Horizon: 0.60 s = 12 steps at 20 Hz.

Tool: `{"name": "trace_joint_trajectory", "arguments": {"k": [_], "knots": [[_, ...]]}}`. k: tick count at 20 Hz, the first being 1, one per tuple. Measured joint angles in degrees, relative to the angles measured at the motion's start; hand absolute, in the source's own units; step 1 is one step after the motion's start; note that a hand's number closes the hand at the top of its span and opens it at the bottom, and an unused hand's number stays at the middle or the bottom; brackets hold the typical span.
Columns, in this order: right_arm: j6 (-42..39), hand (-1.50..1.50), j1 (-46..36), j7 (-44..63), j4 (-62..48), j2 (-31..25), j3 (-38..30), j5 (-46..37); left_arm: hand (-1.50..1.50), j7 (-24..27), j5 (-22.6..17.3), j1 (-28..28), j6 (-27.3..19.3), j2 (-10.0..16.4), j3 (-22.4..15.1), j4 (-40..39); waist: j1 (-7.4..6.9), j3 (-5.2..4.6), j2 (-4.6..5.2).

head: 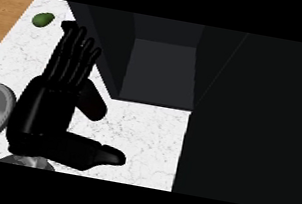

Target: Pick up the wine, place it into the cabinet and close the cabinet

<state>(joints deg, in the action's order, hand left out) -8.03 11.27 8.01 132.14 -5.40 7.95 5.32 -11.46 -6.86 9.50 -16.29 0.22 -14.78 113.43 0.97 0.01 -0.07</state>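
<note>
While the left hand holds its fingers straight, thumb spread apart, clamped on nothing, the wine pokes out dark red from behind the palm's right side, partly hidden. I cannot tell whether they touch. Both are over the counter, just below the open cabinet. A green fruit lies left of the fingertips.

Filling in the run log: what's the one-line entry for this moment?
left hand open, fingers straight, over counter | right hand not in view | cabinet open | dark shape beside hand, possibly wine | green fruit far left
</note>
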Motion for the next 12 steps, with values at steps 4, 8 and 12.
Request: {"name": "trace_joint_trajectory", "arguments": {"k": [4,8,12], "knots": [[-0.44,-1.5,0.65,5.13,4.31,-0.8,-0.03,1.96,-1.5,-2.5,0.03,2.84,-5.42,-0.13,-3.9,0.37,-0.39,0.0,0.0],[0.67,-1.5,-1.3,10.41,7.32,-0.71,0.41,1.84,-1.5,-5.16,1.45,4.98,-10.31,-0.18,-7.35,1.69,-0.63,-0.01,-0.01],[1.81,-1.5,-4.83,13.86,7.45,-0.55,-0.27,1.58,-1.5,-10.94,3.43,10.44,-14.47,-0.2,-7.54,3.1,-0.76,0.0,0.0]]}}
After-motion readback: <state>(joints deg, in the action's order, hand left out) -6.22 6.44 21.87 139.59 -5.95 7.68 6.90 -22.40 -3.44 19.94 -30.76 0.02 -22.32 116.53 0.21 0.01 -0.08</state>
